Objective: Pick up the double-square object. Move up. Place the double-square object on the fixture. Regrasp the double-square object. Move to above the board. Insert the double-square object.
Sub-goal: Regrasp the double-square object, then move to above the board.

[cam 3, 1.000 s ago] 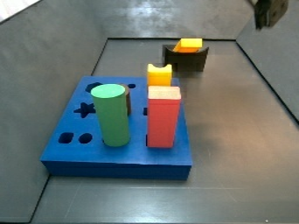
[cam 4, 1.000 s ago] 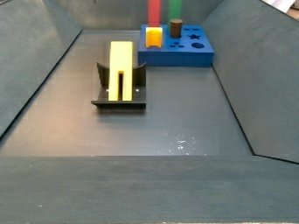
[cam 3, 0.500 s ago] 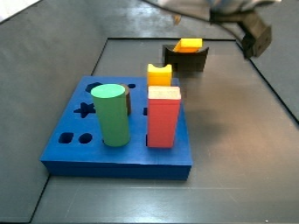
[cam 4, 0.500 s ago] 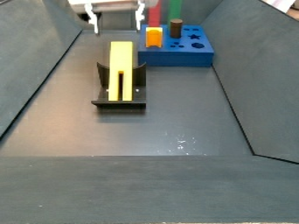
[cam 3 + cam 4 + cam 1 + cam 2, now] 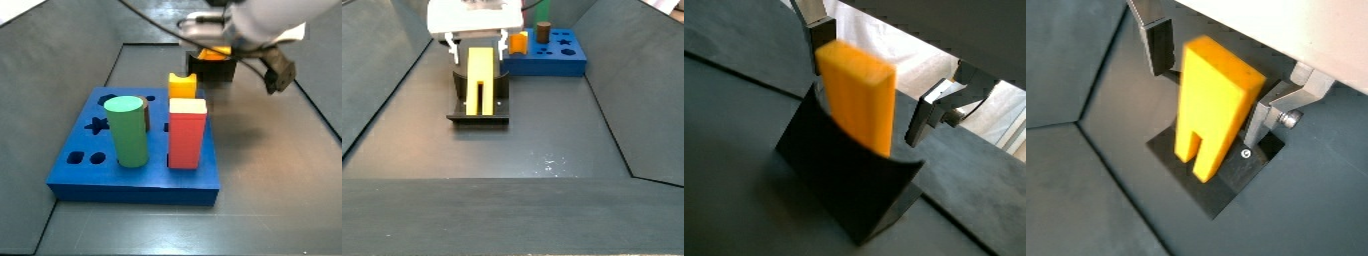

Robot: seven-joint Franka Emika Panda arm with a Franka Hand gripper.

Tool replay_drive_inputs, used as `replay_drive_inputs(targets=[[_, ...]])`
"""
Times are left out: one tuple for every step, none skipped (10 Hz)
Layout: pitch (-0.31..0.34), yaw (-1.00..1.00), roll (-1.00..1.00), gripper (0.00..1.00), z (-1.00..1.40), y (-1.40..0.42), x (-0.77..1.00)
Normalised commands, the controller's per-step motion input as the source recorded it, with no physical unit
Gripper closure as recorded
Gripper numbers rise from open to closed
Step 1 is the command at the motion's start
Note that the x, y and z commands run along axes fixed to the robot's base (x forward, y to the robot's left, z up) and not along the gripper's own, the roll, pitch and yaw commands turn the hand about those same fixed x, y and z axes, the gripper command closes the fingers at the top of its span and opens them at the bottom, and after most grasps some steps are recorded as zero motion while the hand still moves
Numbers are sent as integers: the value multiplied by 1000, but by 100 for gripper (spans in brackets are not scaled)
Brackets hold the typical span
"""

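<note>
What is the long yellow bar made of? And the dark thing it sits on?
The double-square object looks like smooth matte plastic: even yellow-orange color, crisp edges. The fixture looks like dark, dull plastic or coated metal; hard to tell. The gripper straddles the bar, jaws apart.

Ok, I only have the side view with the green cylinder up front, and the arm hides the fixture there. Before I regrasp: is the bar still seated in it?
Observer: Yes, the double-square object lies along the fixture.
Operator: Where is the gripper?
Observer: The gripper is at the bar's far end, one finger on each side.
Operator: Closed on it?
Observer: No, the jaws are open; in a wrist view a finger stands close beside the bar.
</note>
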Motion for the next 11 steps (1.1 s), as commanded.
replay_drive_inputs(targets=[[0,0,0,100,0,0,0],[-128,82,5,100,1000,228,252],[-126,66,-1,100,1000,225,249],[-107,18,-3,100,1000,208,234],[-93,-10,0,100,1000,199,226],[-54,-49,8,100,1000,192,217],[-25,-65,11,100,1000,185,211],[17,-71,14,100,1000,172,204],[50,-65,18,100,1000,165,198],[93,-49,21,100,1000,151,191],[113,-35,20,100,1000,140,186]])
